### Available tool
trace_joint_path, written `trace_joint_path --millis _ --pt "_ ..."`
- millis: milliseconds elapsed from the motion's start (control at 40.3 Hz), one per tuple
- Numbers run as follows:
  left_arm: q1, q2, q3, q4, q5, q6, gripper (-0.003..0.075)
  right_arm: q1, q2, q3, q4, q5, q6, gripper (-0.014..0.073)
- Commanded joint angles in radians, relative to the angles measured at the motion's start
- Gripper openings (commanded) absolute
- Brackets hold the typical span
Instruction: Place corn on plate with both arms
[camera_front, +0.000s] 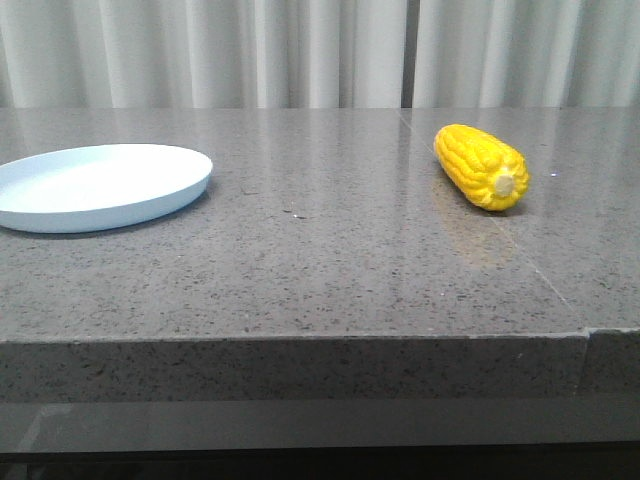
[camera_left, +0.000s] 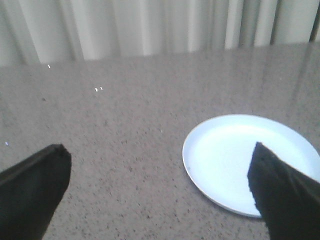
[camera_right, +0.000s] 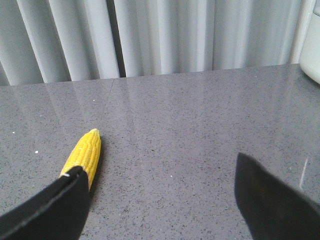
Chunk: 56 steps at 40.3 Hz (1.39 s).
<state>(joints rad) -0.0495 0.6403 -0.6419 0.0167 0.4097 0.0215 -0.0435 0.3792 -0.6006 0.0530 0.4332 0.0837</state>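
Even, soft light is cast from above; the granite table (camera_front: 330, 260) is faintly glossed, and wrist views are slightly blurred.

The plate (camera_front: 100, 185) and the corn (camera_front: 481, 166) lie well apart on the table (camera_front: 320, 270).

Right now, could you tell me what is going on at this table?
Nothing is being handled yet. The corn lies on its side on the grey table, towards the right, well apart from the plate on the left, which holds nothing. The left end effector is open above the table beside the plate, and the right end effector is open with the corn by one fingertip. Neither is gripping anything, so the corn has yet to be picked up.
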Motion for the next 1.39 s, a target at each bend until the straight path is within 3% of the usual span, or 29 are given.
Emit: trace_joint_path --millis 0,422,695,1067,1364 --pt "-0.029 0.136 -0.107 -0.030 0.030 -0.002 0.0692 -0.006 0.014 -0.033 0.000 -0.078 -0.010 0.0621" --pt "-0.075 0.713 -0.491 -0.146 0.399 -0.008 0.0692 -0.006 0.014 -0.033 0.000 -0.077 -0.010 0.0621" --pt "-0.075 0.933 -0.639 -0.146 0.436 -0.008 0.0680 -0.006 0.014 -0.033 0.000 -0.077 -0.010 0.0621" --pt "-0.075 1.012 -0.655 -0.145 0.436 -0.008 0.0475 -0.006 0.014 -0.033 0.000 -0.077 -0.010 0.0621" --pt "-0.075 1.018 -0.655 -0.145 0.436 -0.008 0.0227 -0.006 0.014 -0.033 0.000 -0.077 -0.010 0.0621"
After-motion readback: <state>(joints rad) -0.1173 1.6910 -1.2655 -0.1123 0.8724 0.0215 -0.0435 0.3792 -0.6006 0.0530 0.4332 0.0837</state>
